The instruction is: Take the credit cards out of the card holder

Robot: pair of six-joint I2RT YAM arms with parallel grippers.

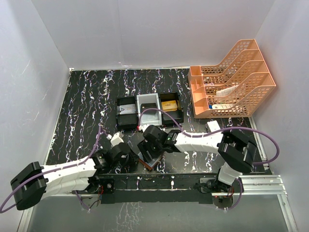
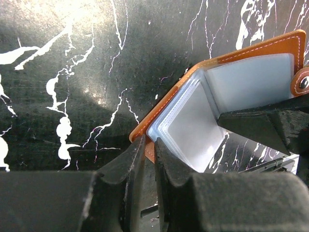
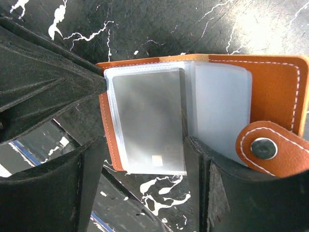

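Observation:
The brown card holder lies spread open on the black marbled table, near the front edge between the two arms. Its clear sleeves fan out, and a pale grey credit card sits in the top sleeve; more sleeves show in the left wrist view. The clasp tab hangs at the right. My left gripper is shut on the holder's brown leather edge. My right gripper is open, its fingers on either side of the card's lower end, the right finger against the sleeve edge.
A black-and-white compartment tray stands behind the grippers, with a gold card in its right cell. An orange mesh file rack fills the back right. A small white box lies before it. White walls enclose the table.

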